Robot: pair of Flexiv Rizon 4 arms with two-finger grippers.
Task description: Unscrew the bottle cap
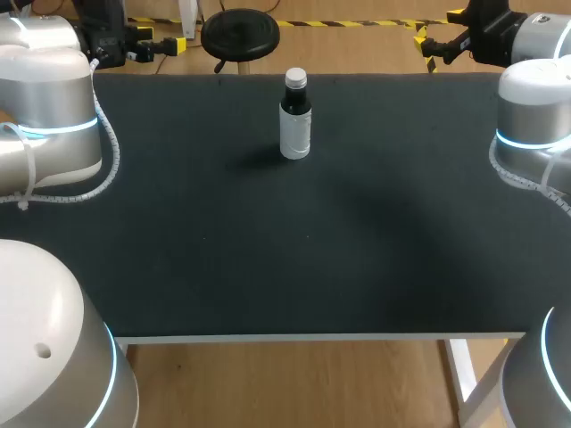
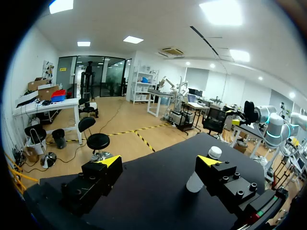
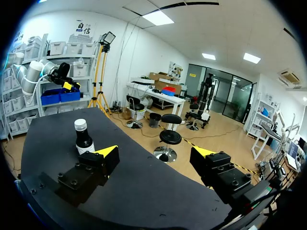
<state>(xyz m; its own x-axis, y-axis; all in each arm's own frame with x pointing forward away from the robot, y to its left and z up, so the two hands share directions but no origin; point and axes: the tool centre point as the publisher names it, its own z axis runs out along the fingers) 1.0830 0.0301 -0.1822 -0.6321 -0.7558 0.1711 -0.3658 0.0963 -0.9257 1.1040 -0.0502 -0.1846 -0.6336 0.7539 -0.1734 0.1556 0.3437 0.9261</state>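
A small dark bottle (image 1: 295, 120) with a white label and a white cap (image 1: 295, 78) stands upright near the far edge of the black table (image 1: 268, 259). My left gripper (image 1: 165, 43) is open above the far left corner, well apart from the bottle. My right gripper (image 1: 437, 28) is open above the far right corner. In the left wrist view the left gripper (image 2: 159, 161) holds nothing, and the bottle (image 2: 193, 182) stands ahead of it, partly behind one finger. In the right wrist view the right gripper (image 3: 154, 152) holds nothing, and the bottle (image 3: 84, 140) stands just beyond one fingertip.
My left arm's grey links (image 1: 49, 116) overhang the table's left side and my right arm's links (image 1: 535, 116) overhang its right side. Rounded arm parts (image 1: 53, 348) cover the near left corner. The table's front edge (image 1: 312, 337) runs across the near side.
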